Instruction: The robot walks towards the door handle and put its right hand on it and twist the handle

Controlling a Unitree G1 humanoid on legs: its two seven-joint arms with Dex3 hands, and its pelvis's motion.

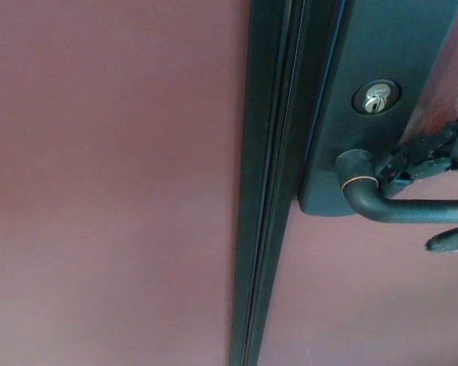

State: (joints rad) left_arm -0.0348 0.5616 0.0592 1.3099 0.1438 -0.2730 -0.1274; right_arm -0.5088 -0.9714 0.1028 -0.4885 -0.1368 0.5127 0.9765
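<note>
While gripped — handle [412, 210], R hand [443, 152], keyhole [375, 99].

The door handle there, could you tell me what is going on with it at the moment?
The robot's right hand is at the dark lever door handle on a reddish-brown door, at the picture's right edge. Fingers show above and below the lever, but how firmly they grip it cannot be told. The lever lies roughly level, below the silver keyhole in the dark plate. The left hand is not in view.

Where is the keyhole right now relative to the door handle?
In the head view, the keyhole sits on the dark lock plate at upper right, just above where the door handle joins the plate, with the right hand close by on its right.
</note>
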